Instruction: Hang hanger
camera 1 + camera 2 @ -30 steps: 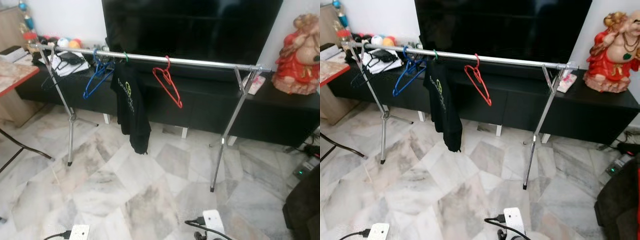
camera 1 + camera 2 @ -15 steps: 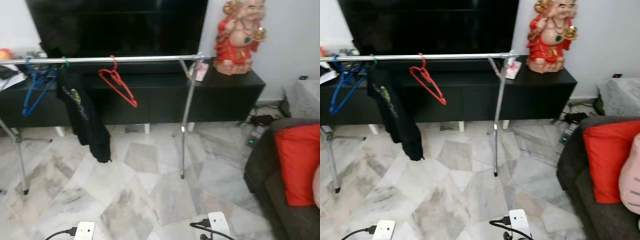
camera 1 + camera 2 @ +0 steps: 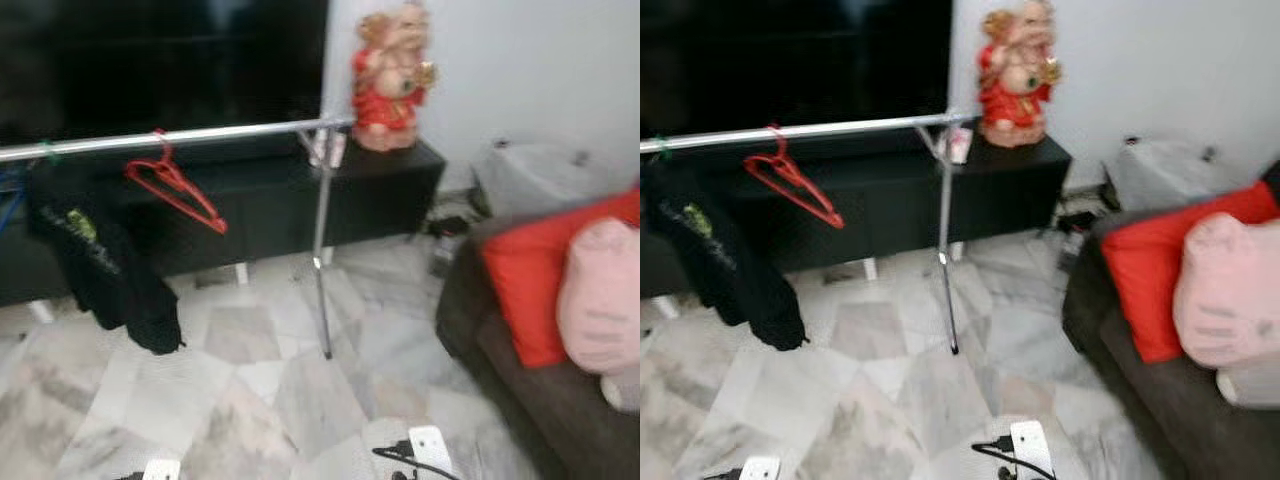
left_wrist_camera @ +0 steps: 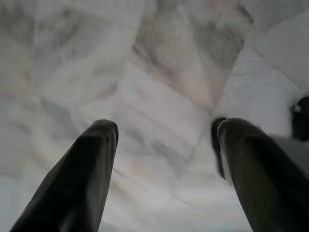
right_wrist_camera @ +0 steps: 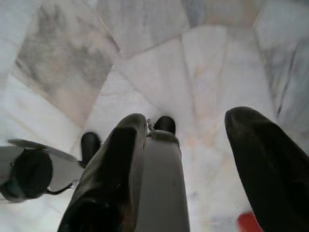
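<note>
Red hanger [image 3: 175, 184], one, hooked on steel rail [image 3: 190, 136] beside one black shirt [image 3: 100, 265]; blue hanger [image 3: 8, 190] cut off at frame edge. One red statue [image 3: 392, 78] on black cabinet [image 3: 385, 190]. Red cushion [image 3: 530, 290] and pink one [image 3: 603, 300] on sofa [image 3: 520, 385]. Head views blurred. Left gripper [image 4: 164, 140] and right gripper [image 5: 186, 130]: fingers spread, empty, over marble floor [image 3: 270, 400].

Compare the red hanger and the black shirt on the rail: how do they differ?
The red hanger is bare, a thin open frame hanging tilted; the black shirt is bulky cloth with a green print. The shirt droops much lower toward the floor than the hanger. Both hang from the same metal rail, the hanger nearer its upright.
</note>
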You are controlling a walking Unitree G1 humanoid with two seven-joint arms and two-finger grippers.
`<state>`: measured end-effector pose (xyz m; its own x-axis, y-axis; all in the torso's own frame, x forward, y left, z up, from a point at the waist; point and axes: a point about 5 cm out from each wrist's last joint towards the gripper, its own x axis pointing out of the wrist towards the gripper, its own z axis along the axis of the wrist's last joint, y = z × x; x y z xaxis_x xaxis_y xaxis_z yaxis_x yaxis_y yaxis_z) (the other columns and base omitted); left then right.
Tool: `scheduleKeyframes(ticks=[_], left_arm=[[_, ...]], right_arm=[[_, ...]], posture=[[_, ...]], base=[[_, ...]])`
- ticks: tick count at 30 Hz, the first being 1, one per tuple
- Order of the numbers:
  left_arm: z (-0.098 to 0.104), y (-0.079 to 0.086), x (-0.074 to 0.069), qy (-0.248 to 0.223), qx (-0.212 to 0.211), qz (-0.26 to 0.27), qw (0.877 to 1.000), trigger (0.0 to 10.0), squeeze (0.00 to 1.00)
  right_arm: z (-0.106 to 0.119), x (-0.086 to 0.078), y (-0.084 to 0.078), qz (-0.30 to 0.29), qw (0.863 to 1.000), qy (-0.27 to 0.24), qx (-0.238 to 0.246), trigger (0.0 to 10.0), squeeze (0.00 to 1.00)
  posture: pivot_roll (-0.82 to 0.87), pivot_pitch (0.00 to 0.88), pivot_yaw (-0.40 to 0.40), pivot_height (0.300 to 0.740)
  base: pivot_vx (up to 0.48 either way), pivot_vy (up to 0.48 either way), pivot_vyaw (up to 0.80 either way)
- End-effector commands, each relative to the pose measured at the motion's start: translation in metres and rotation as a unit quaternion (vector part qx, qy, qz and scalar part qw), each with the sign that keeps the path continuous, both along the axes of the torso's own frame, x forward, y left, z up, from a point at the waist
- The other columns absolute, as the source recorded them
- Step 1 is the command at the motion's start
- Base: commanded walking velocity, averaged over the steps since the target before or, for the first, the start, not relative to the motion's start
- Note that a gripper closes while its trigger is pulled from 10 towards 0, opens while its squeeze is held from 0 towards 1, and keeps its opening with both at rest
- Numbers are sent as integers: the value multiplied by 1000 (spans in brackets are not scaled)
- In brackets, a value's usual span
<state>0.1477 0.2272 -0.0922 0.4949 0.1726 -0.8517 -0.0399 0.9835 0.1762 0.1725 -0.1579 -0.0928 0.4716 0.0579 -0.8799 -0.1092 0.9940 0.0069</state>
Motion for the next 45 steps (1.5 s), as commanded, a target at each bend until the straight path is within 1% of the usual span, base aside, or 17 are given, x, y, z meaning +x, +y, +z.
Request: scheduleKeyframes(ticks=[1,4,13,18,22,34,39,42,45], left_arm=[[0,-7,5,-3,-7,-5,1000,10000,0],[0,-7,5,-4,-7,-8,1000,10000,0],[0,-7,4,-4,-7,-12,1000,10000,0],[0,-7,4,-5,-12,-5,1000,10000,0],[0,-7,3,-4,-11,-8,1000,10000,0],[0,-8,4,-6,-12,-13,1000,10000,0],[0,-10,4,-3,-13,-27,1000,10000,0],[0,-10,4,-3,-14,-31,999,10000,0],[-1,-11,4,-3,-15,-35,999,10000,0]], right_arm=[[1,0,-11,-4,1000,2,-14,10000,0],[1,0,-11,-4,1000,2,-14,10000,0],[1,0,-10,-4,1000,2,-13,10000,0],[1,1,-10,-4,1000,2,-13,10000,0],[1,1,-10,-4,1000,3,-13,10000,0],[1,0,-10,-4,1000,3,-13,10000,0],[1,0,-10,-3,1000,3,-14,10000,0],[1,1,-10,-6,1000,-2,-11,10000,0],[1,1,-10,-12,1000,-5,-9,10000,0]], posture=[[-2,0,-8,740],[-2,0,-8,740],[0,0,-7,740],[1,0,-7,740],[1,0,-7,740],[0,0,-7,740],[1,0,-8,740],[1,0,-8,740],[1,0,-8,740]], base=[[0,480,-763],[0,420,-763],[0,0,-762],[0,0,-763],[0,480,-763],[0,0,-763],[0,0,-763],[0,0,-160],[0,-368,0]])
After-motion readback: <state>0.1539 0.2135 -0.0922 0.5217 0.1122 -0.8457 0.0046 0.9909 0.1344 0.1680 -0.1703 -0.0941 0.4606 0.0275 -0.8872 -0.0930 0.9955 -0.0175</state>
